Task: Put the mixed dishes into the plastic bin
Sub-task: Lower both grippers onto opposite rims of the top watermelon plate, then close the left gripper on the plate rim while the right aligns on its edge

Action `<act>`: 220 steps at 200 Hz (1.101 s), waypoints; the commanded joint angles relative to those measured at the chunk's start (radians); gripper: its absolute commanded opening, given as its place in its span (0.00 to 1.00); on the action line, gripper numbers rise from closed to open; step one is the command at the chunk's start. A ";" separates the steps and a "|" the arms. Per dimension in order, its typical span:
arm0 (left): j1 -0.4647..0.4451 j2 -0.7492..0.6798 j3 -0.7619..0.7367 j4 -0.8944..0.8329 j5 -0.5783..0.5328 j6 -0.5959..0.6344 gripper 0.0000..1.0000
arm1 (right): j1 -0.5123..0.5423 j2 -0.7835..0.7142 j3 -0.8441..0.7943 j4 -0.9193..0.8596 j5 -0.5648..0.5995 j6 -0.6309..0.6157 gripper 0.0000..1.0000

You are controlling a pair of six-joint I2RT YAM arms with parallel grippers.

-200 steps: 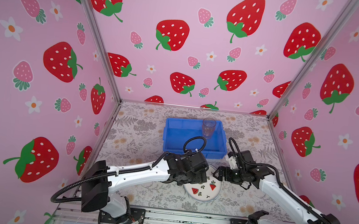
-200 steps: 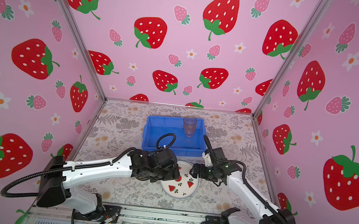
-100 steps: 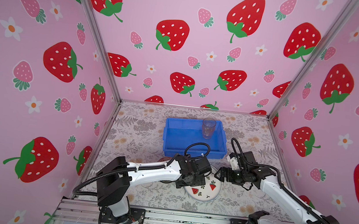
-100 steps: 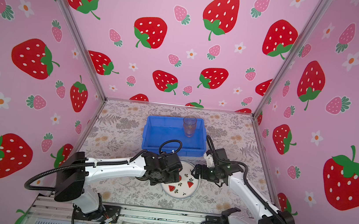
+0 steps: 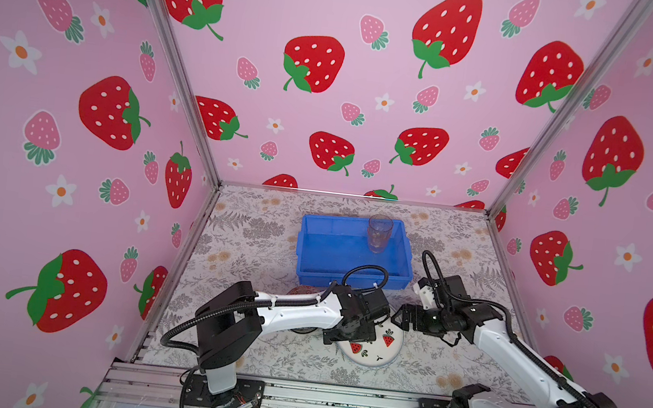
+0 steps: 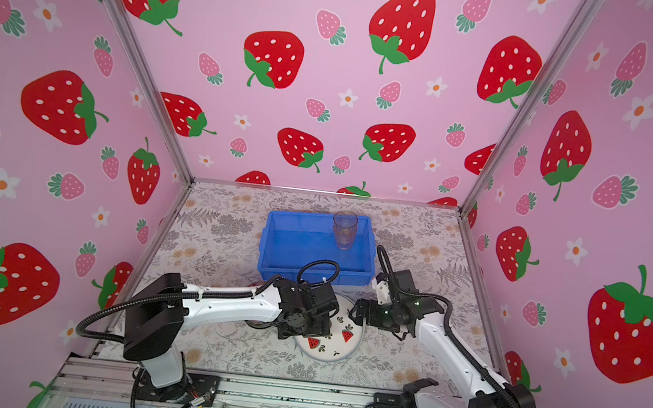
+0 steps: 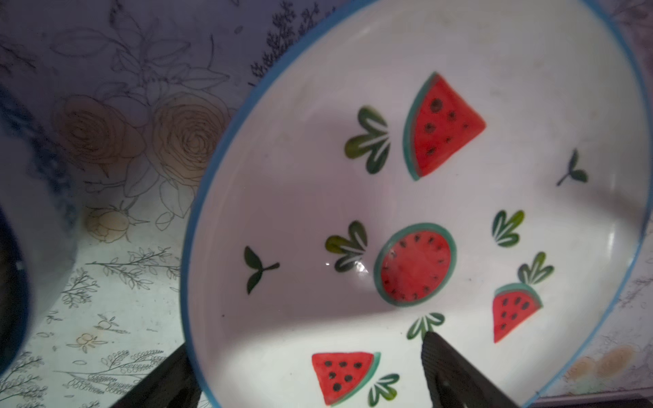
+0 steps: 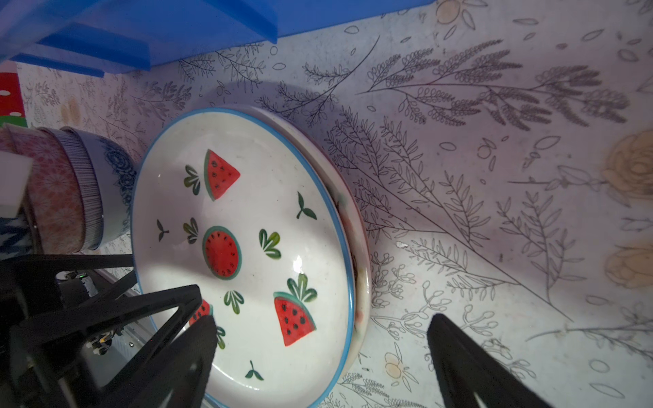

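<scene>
White watermelon plate [image 5: 373, 346] lay on counter, just before blue bin [image 5: 304, 253]. Left hand [image 7: 307, 367] and right hand [image 8: 323, 339] both spread, straddling opposite rims, nothing gripped. Step: grasping plate. Next move called for closing on rim, then lifting over bin wall.

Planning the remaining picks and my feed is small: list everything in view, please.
Bin: one, bright blue, back of mid-table.
Tumbler: one, clear purplish, upright in the bin's far right corner.
Watermelon plate: one, white with blue rim, before the bin, atop another plate.
Lower plate: one, pale, mostly hidden beneath it.
Bowls: at least two nested, pink-orange and blue-white, left of the plates.
Table cover: one, grey floral, under everything.
Left hand: one, black, open, straddling the watermelon plate's rim.
Right hand: one, black, open, straddling the plates' edge from the right.
</scene>
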 commanded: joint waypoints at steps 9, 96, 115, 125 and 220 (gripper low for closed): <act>-0.001 0.019 0.066 -0.001 -0.004 0.023 0.96 | -0.011 0.007 0.001 -0.022 -0.006 -0.017 0.96; 0.000 0.073 0.123 0.021 0.011 0.061 0.96 | -0.015 0.033 -0.015 0.014 -0.025 -0.009 0.96; 0.000 0.084 0.133 0.027 0.015 0.066 0.96 | -0.016 0.036 -0.019 0.018 -0.028 -0.008 0.96; 0.001 0.088 0.136 0.031 0.016 0.069 0.96 | -0.015 0.038 -0.021 0.019 -0.031 -0.008 0.96; 0.000 0.101 0.156 0.038 0.023 0.078 0.96 | -0.016 0.016 -0.033 0.015 -0.042 0.005 0.83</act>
